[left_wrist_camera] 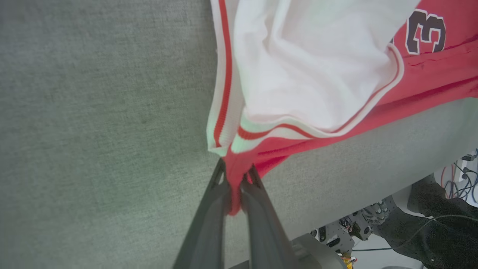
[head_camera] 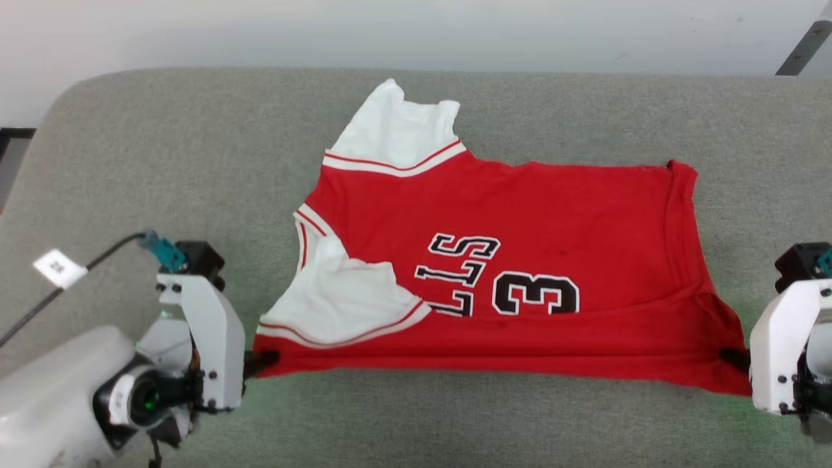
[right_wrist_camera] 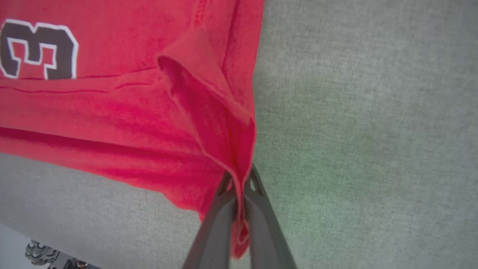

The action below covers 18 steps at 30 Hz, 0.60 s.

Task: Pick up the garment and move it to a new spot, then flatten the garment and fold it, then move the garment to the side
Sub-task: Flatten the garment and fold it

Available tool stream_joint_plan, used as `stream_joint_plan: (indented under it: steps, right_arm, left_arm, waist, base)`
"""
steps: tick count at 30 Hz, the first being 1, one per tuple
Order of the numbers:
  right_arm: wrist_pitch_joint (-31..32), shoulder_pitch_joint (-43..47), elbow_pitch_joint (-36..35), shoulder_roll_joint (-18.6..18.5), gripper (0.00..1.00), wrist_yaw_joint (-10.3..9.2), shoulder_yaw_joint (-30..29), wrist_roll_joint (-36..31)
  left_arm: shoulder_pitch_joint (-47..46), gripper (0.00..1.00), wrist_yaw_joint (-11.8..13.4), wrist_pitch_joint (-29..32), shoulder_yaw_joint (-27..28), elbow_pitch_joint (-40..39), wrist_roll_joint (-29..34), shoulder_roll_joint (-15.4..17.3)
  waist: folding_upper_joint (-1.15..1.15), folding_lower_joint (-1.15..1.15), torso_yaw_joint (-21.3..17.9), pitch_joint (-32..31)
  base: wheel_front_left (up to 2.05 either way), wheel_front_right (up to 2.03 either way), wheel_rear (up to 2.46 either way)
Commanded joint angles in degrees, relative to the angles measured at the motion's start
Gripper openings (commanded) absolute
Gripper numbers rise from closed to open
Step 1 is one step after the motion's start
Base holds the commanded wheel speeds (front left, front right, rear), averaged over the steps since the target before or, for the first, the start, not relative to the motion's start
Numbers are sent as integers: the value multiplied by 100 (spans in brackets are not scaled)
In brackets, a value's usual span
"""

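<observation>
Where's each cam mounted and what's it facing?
Head: from the head, looks down at the jersey on the grey fabric surface; left gripper and right gripper pinch its near corners.
Left wrist: looks along left gripper at the white sleeve.
Right wrist: along right gripper at the hem.
Shared: all three see the number 3.
</observation>
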Motion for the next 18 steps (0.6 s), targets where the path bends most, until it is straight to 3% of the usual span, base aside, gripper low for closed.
stream_joint_plan:
  steps: [1,10,12,13,14,15,16,17,18]
  right_arm:
    - [90,168,-113,-11,0,-8,-70,44]
    - [185,444,-416,209,0,-7,-66,-6]
    - [210,467,-441,236,7,-7,-41,-18]
    - [224,476,-449,245,18,-7,-34,-28]
    - [220,478,-464,258,38,-7,-35,-36]
    - [223,474,-481,266,43,-7,-37,-40]
    - [227,468,-498,277,49,-7,-45,-29]
    - [220,456,-515,281,95,-7,-58,-8]
    - [208,437,-542,274,100,-7,-61,-7]
  left_arm:
    - [141,0,111,9,-42,-114,-12,77]
    - [447,0,213,-121,-137,-188,-65,-76]
    - [464,11,200,-130,-153,-117,-55,-125]
    - [462,14,190,-132,-153,-95,-58,-145]
    - [454,29,185,-141,-145,-70,-58,-163]
    - [430,42,184,-140,-134,-47,-46,-171]
    - [401,47,182,-142,-122,-33,-38,-174]
    - [367,62,186,-152,-105,-22,-28,-166]
    - [332,99,209,-161,-87,-13,-2,-142]
  waist:
    - [0,0,-3,2]
    - [0,0,-60,74]
    - [0,0,-73,88]
    - [0,0,-79,92]
    - [0,0,-84,96]
    - [0,0,-90,98]
    - [0,0,-96,99]
    - [0,0,-104,99]
    - [0,0,-115,101]
  base:
    - [0,0,0]
    - [0,0,0]
    - [0,0,0]
    - [0,0,0]
    - [0,0,0]
    - [0,0,0]
    - [0,0,0]
    - [0,0,0]
    - [0,0,0]
